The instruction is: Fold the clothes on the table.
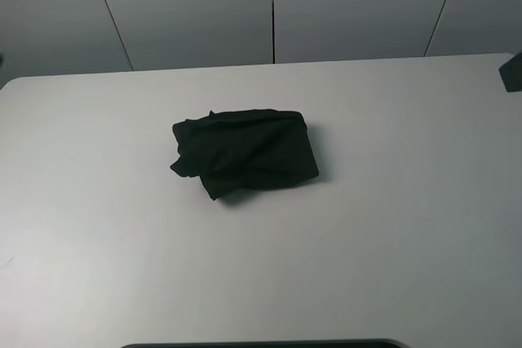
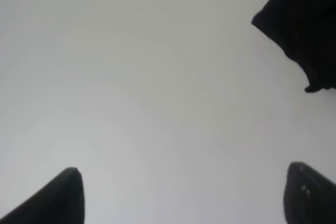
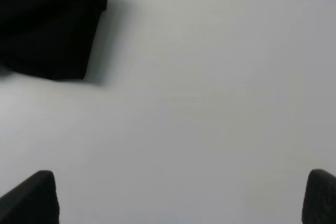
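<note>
A black garment (image 1: 243,152) lies folded into a compact bundle near the middle of the white table (image 1: 391,226). Both arms are almost out of the high view. In the left wrist view the left gripper (image 2: 184,195) is open and empty, its two fingertips wide apart over bare table, and an edge of the garment (image 2: 304,30) shows well away from it. In the right wrist view the right gripper (image 3: 181,198) is open and empty, and a corner of the garment (image 3: 50,24) lies apart from it.
A grey panelled wall (image 1: 269,6) runs behind the table's far edge. A small dark part of the right arm shows at the high view's right edge. A dark strip (image 1: 261,344) shows at the table's near edge.
</note>
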Motion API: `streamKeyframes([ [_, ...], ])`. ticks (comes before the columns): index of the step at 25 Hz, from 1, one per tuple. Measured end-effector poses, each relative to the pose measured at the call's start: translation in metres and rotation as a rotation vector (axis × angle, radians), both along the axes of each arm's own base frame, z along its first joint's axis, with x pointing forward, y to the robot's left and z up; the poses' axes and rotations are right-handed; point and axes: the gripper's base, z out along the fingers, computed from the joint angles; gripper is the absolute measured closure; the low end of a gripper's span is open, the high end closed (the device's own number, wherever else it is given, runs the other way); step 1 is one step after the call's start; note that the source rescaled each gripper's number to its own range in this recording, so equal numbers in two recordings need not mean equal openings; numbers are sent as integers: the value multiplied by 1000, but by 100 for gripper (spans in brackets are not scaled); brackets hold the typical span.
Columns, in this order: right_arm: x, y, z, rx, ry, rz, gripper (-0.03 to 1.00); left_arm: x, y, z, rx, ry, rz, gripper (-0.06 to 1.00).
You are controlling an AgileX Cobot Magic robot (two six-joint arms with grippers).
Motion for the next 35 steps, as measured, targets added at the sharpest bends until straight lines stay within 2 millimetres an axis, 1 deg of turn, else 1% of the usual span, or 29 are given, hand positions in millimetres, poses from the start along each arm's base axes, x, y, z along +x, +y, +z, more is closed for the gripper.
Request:
streamKeyframes([
  [4,-43,-8,-11,16,-82,1,-3,-37,25,-10,-51,-42,27,-3],
  [7,-66,-13,-24,22,-120,3,-3,-59,39,-22,-80,-73,36,-3],
  [11,-88,-17,-34,34,-182,3,-3,-83,54,-39,-117,-121,36,-3],
  [15,-102,-18,-45,62,-216,10,-3,-104,66,-56,-177,-172,26,-3],
  [20,-108,-18,-60,74,-206,14,-3,-124,76,-80,-242,-226,16,-3],
  [25,-108,-17,-63,93,-215,16,-3,-144,89,-81,-311,-352,-1,-3],
  [29,-111,-17,-62,99,-241,17,-3,-146,90,-83,-314,-367,-19,-3],
  [31,-117,-19,-61,107,-283,18,-3,-147,89,-83,-316,-367,-28,-3],
  [35,-137,-22,-60,137,-415,23,-3,-147,89,-83,-317,-368,-31,-3],
])
